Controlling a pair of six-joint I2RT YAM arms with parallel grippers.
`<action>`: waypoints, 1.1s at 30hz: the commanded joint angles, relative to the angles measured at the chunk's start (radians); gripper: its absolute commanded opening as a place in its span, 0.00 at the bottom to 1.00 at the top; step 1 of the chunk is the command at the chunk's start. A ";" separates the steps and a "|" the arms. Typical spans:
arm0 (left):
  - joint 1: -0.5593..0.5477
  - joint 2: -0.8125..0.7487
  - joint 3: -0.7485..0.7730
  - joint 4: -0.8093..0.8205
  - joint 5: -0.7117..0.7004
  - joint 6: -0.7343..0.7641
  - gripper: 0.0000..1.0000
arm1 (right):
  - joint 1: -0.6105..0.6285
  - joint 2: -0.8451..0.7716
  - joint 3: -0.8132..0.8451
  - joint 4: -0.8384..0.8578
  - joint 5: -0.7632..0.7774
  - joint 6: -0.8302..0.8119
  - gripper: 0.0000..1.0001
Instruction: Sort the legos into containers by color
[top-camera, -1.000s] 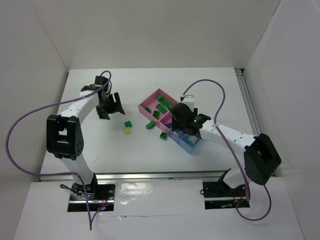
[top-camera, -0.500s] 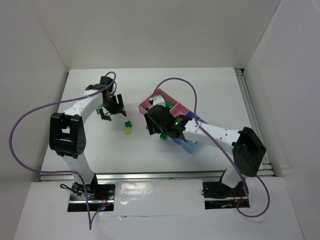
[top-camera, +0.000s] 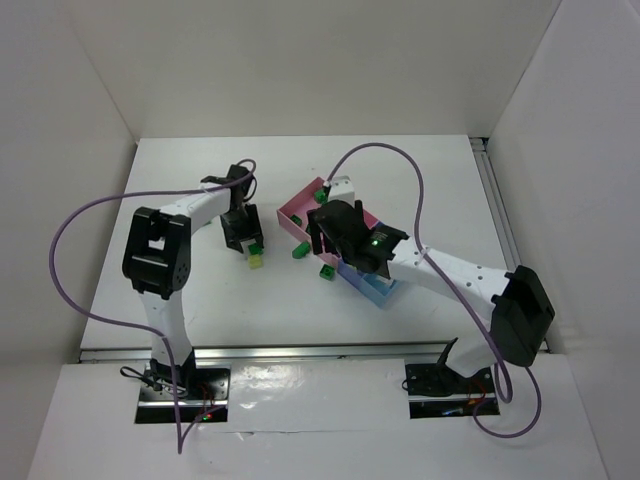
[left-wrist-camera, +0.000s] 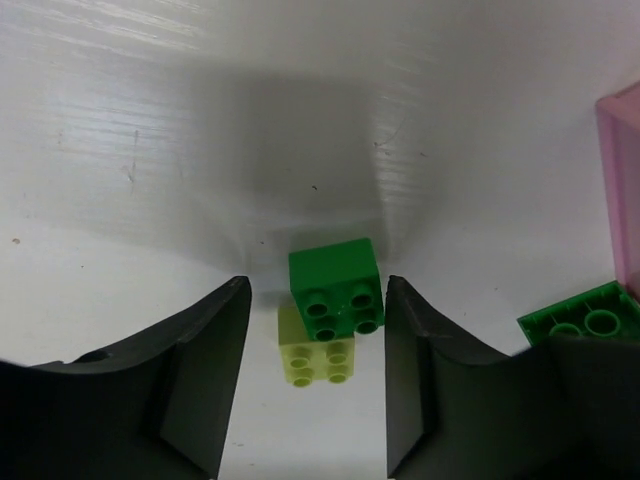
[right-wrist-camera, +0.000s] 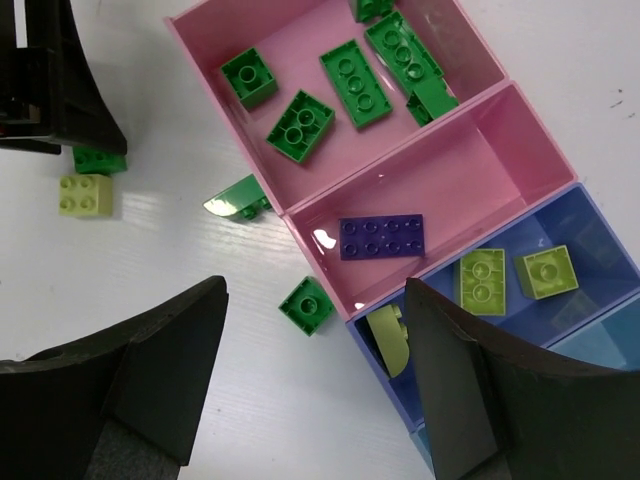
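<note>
Legos: one dark green brick (left-wrist-camera: 335, 289) lies on the table (left-wrist-camera: 150, 150) between the fingertips of my left gripper (left-wrist-camera: 317, 295), with a gap on either side; a pale yellow-green brick (left-wrist-camera: 319, 359) touches it on the side nearer my base; the left jaws stand wide and hold nothing.

Below my right gripper (right-wrist-camera: 315, 297), whose jaws are also wide and empty, a small green brick (right-wrist-camera: 306, 305) sits on the table between the fingers, just beside the second pink bin (right-wrist-camera: 500, 150); a sloped green piece (right-wrist-camera: 238, 195) lies ahead and to the left, against the wall of the first pink bin (right-wrist-camera: 200, 40).

The first pink bin holds several dark green bricks; the second holds one dark purple brick (right-wrist-camera: 381, 237); the periwinkle bin (right-wrist-camera: 590, 225), by my right finger, holds yellow-green bricks (right-wrist-camera: 483, 281); the light blue bin (right-wrist-camera: 610, 340) is mostly hidden, so I cannot tell its contents.
</note>
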 joint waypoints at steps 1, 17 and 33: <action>-0.015 0.020 0.033 0.000 -0.003 -0.011 0.60 | -0.010 -0.037 -0.016 -0.004 0.036 0.011 0.79; -0.015 -0.079 0.151 -0.055 -0.011 -0.002 0.35 | -0.032 -0.070 -0.016 -0.022 0.120 0.035 0.79; -0.222 0.202 0.712 -0.125 0.103 -0.021 0.47 | -0.181 -0.199 -0.101 -0.099 0.041 0.137 0.79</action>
